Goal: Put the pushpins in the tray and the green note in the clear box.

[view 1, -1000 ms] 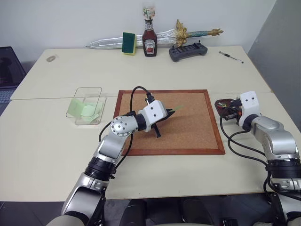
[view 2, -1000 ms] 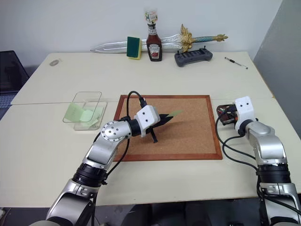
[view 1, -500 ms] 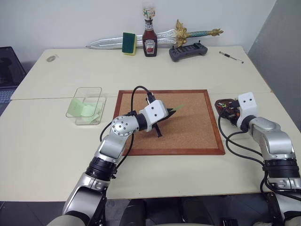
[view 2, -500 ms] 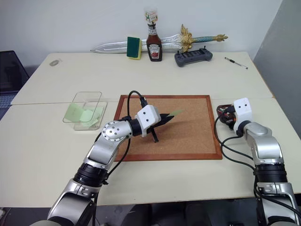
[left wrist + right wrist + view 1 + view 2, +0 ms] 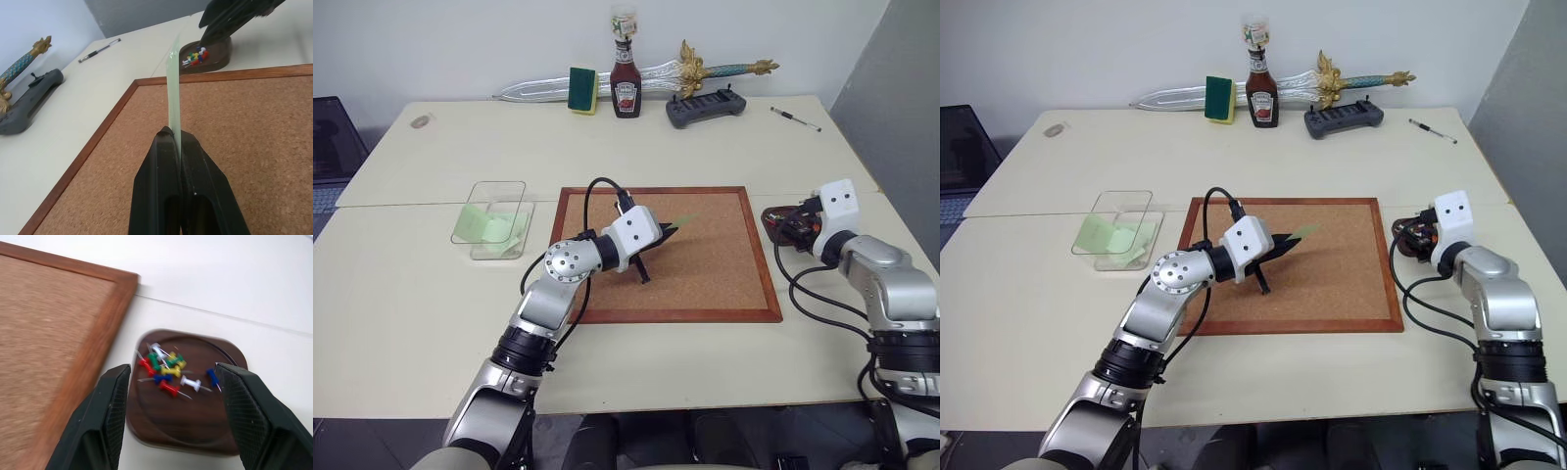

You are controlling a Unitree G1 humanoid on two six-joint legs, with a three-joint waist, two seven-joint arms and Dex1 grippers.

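Since a second ago the right gripper [image 5: 168, 418] has parted its fingers and lifted a little above the small dark reddish-brown tray with rounded corners [image 5: 195, 423]; the left arm has stayed put.

The large pale cream desk [image 5: 411, 294] carries, at its middle, the wood-framed cork board [image 5: 715, 264]. No pin is visible on its surface, though the left arm hides part of it.

Toward the desk's left edge sits the small transparent plastic box with low walls [image 5: 495, 220]. Pale green paper already lies inside it.

The tray rests just beside the cork board's right edge, near the desk's right edge. In it lies a loose cluster of tiny plastic-headed pushpins [image 5: 168, 372] in red, green, yellow, blue and white. The right gripper hangs over them, fingers spread and empty. The pin part looks finished.

The left gripper [image 5: 178, 142] hovers above the board's middle, fingers pressed together and pinching the thin pale green square note [image 5: 172, 98] by one edge, so it stands out edgewise toward the tray.

Remaining, in my judgement: carry that note leftward across the board to the clear box and release it there.
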